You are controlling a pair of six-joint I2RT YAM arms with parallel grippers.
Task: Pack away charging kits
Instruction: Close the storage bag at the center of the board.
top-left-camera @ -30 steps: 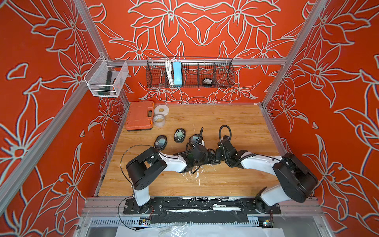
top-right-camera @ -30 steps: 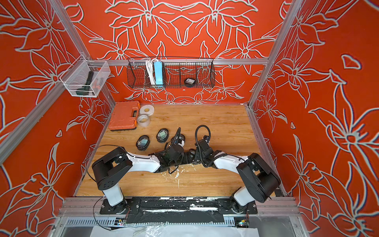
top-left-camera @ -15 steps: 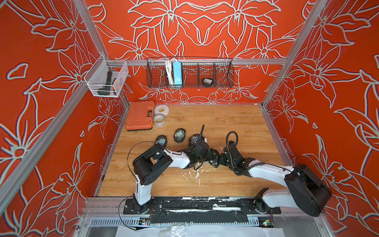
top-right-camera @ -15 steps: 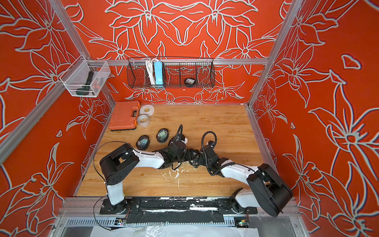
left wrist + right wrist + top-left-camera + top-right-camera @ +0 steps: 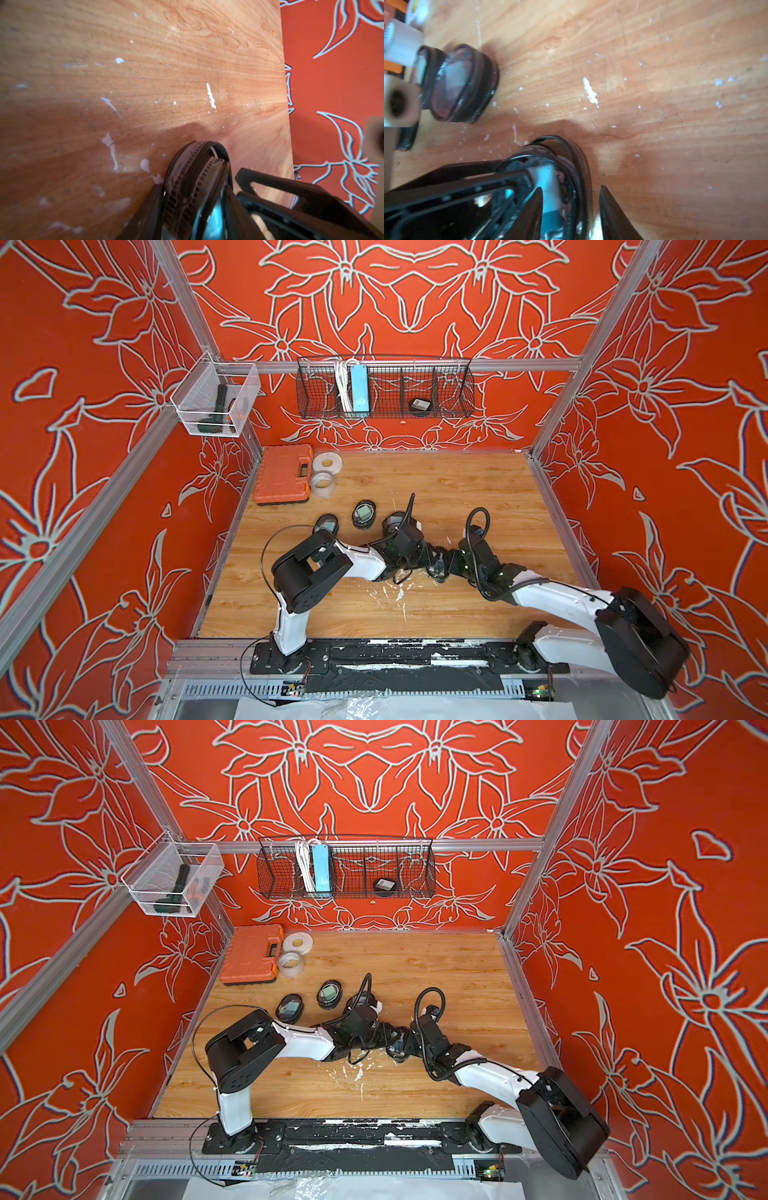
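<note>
The orange tool case (image 5: 282,472) sits at the far left of the worktop (image 5: 478,489). Nearer the robot than it and to its right, three black-rimmed clear oval cases lie in a row: the first (image 5: 328,525) closest to the tool case; the second (image 5: 364,514) next; the third (image 5: 392,523) half hidden under the left arm. The first two look closed, with pale contents showing through their lids.

Further right of the tool case, both arms meet over a fourth oval case (image 5: 187,166); the left tool (image 5: 190,197) appears clamped across it, a finger pressed on each side. A teal plug adapter (image 5: 550,216) and a white piece (image 5: 545,176), likely its cable, show inside. The right tool (image 5: 571,187) straddles the rim with its jaws apart, one finger clear of the case.

High behind the tool case and to its right, the wire basket (image 5: 453,385) on the back wall holds one more case (image 5: 419,405).

No loose adapter or cable lies in sight, so the filling seems nearly over; the held case's zip looks part open and probably wants closing; the cases on the worktop may then need stowing.
</note>
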